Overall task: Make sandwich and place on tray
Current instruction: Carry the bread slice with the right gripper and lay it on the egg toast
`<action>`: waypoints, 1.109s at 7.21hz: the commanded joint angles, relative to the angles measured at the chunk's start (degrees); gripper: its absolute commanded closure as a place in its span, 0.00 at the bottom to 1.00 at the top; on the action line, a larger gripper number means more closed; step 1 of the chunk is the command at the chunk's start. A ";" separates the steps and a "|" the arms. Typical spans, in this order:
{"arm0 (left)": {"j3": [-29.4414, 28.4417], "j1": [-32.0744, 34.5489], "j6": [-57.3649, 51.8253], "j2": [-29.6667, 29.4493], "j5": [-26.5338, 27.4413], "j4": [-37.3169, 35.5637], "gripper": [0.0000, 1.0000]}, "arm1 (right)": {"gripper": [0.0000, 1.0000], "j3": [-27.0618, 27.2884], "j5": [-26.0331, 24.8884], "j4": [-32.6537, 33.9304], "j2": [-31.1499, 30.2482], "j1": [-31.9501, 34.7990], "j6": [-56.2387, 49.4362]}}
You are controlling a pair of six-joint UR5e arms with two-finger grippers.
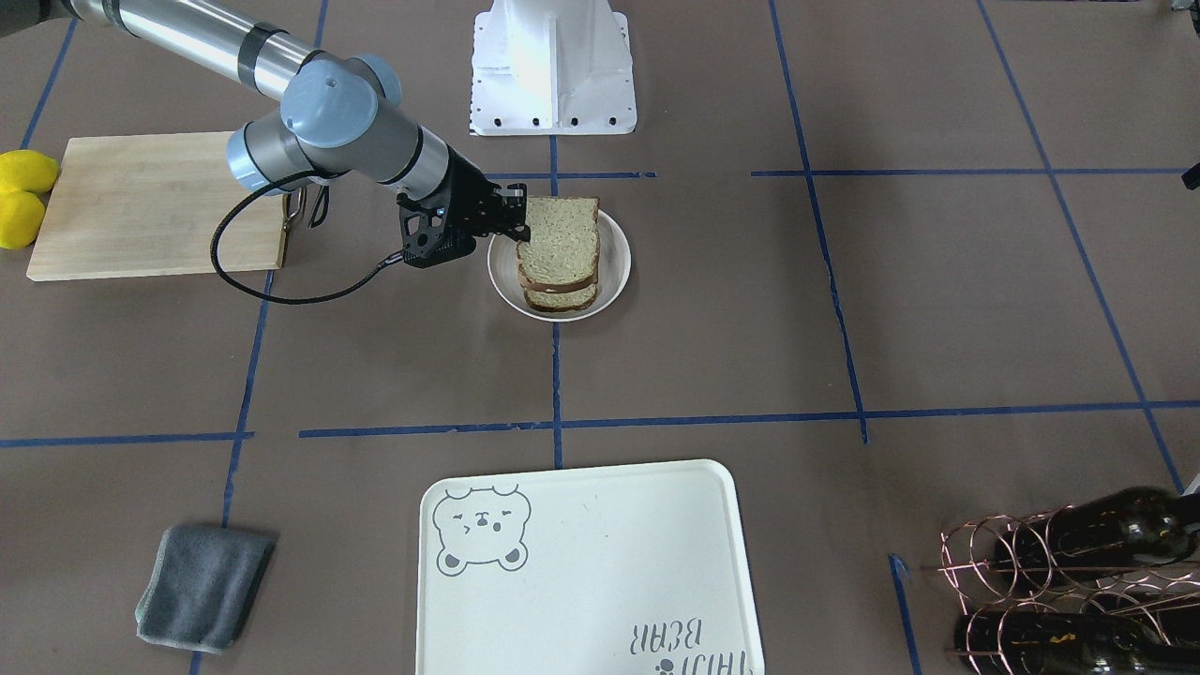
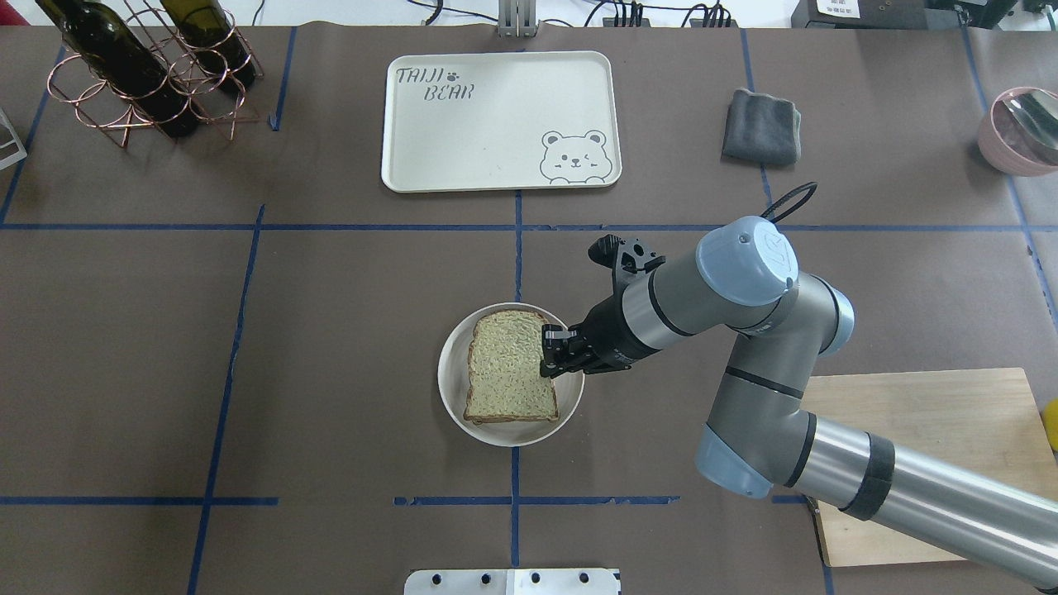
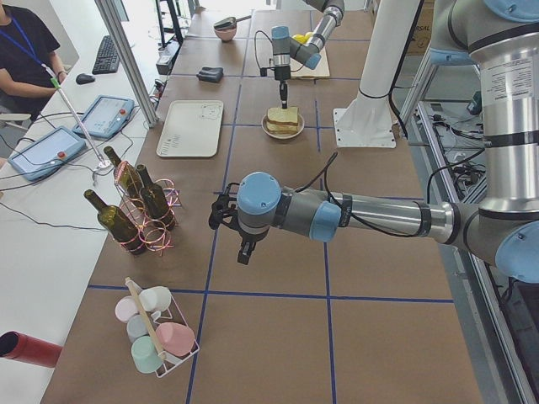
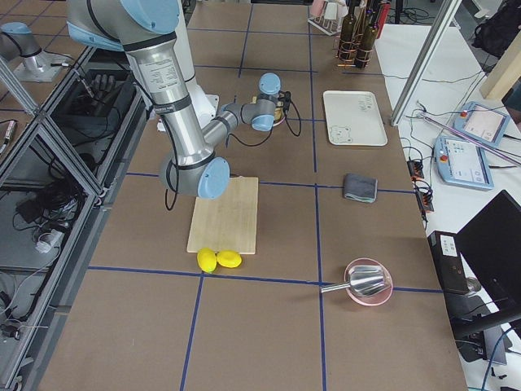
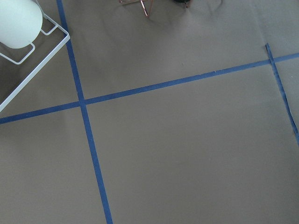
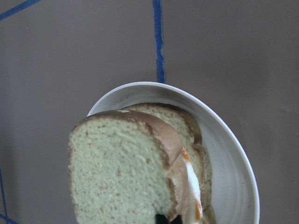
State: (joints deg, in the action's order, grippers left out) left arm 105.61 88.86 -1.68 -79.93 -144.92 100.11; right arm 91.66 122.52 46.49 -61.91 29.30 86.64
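The sandwich (image 1: 558, 253) lies on a small round white dish (image 1: 614, 272) at the table's middle, also in the overhead view (image 2: 508, 368). My right gripper (image 1: 520, 217) is shut on the edge of the top bread slice (image 6: 121, 172) and holds that side tilted up. The white-and-orange egg (image 6: 191, 177) shows under that slice, above the lower slice. The cream bear tray (image 1: 609, 562) lies bare beyond the dish (image 2: 450, 388). My left gripper (image 3: 244, 252) hovers over bare table far from the dish; it is wide open.
A wooden cutting board (image 1: 150, 202) with two lemons (image 1: 23, 192) lies on my right. A grey cloth (image 2: 762, 126) and a pink bowl (image 2: 1021, 128) sit far right. A wire rack with wine bottles (image 2: 140, 74) stands far left. A cup rack (image 3: 156, 337) is near my left arm.
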 commanded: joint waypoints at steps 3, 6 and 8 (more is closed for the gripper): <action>0.04 0.00 0.18 -0.05 -0.10 1.13 0.00 | 0.88 -1.57 -0.53 0.18 0.21 -0.38 0.02; -0.32 -3.85 5.32 -0.48 -5.02 2.01 0.00 | 0.00 -1.23 -0.01 0.18 0.82 0.49 0.02; -0.49 -11.99 27.73 -0.66 -4.85 18.98 0.00 | 0.00 0.09 7.69 0.09 -0.92 8.27 0.11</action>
State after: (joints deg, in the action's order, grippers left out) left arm 105.21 81.93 12.45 -80.46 -149.73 109.71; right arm 91.19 125.73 46.65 -61.82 32.90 86.70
